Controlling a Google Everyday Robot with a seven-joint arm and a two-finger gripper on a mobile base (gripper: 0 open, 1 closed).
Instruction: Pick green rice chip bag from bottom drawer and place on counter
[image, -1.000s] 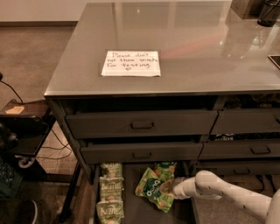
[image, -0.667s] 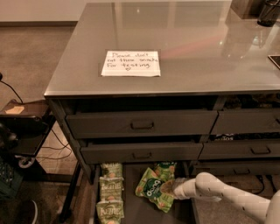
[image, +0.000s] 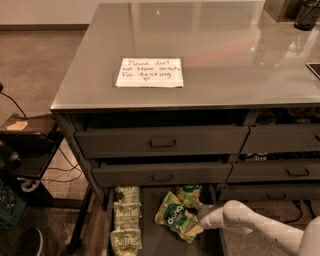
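The green rice chip bag (image: 176, 220) lies tilted on the floor of the open bottom drawer (image: 152, 239), its dark round "dang" logo facing up. My gripper (image: 201, 218) comes in from the right on a white arm (image: 250, 225) and sits against the bag's right edge, inside the drawer. Its tip is hidden against the bag. The glossy grey counter (image: 225, 55) spreads above, bearing a white handwritten note (image: 149, 73).
Several pale-green snack bags (image: 126, 222) lie in a column along the drawer's left side. Another green bag (image: 189, 192) sits behind the chip bag. Two handled drawers (image: 162, 142) (image: 161, 175) are partly open overhead. A dark cart (image: 27, 147) stands at left.
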